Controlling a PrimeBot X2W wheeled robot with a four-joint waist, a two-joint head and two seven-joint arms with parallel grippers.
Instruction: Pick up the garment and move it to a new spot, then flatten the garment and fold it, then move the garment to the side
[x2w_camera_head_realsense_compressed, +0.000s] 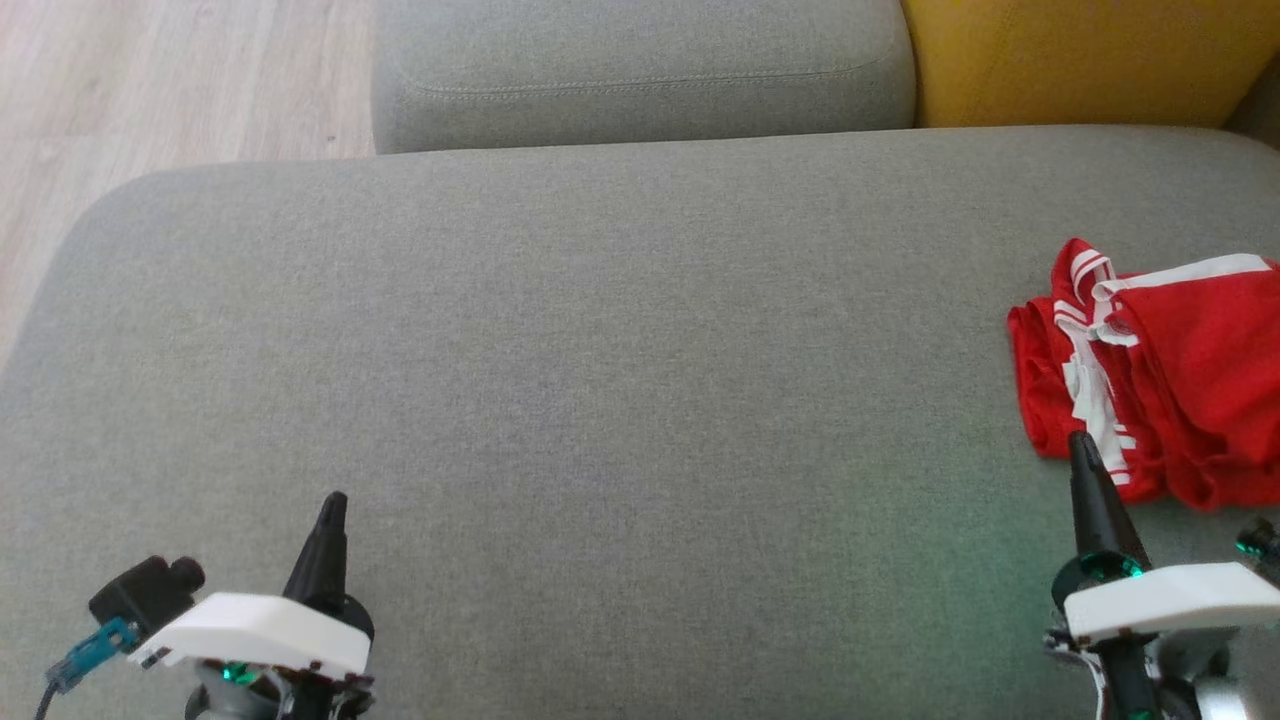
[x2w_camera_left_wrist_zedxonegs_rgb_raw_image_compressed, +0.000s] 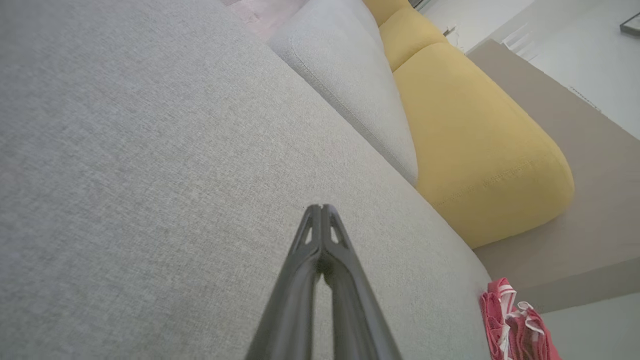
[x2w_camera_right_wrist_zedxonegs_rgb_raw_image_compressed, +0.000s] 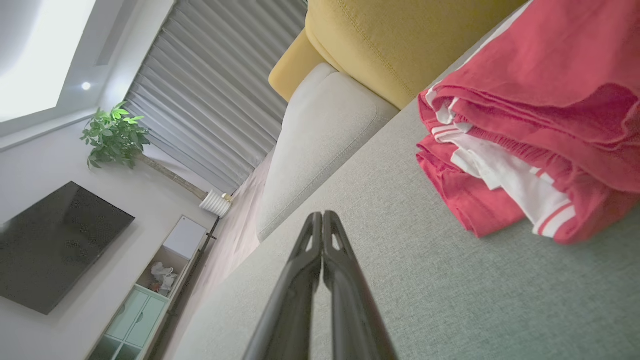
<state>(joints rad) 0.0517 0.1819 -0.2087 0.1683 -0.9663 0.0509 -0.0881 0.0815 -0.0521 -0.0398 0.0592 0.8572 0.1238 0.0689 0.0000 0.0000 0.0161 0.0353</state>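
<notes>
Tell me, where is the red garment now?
The red garment lies bunched at the head view's right edge on the grey sofa seat, just beyond the right gripper.

Before me spreads a grey sofa seat — grey cushion at twelve o'clock, yellow cushion at one, pale wood floor at ten.

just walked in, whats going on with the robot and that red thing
A two-armed robot faces a grey couch seat. A red and white garment lies loosely folded at the seat's right end, near a yellow cushion. Nothing is held: the left gripper is shut over bare fabric, and the right gripper is shut too, its tip close beside the garment without gripping it.
</notes>
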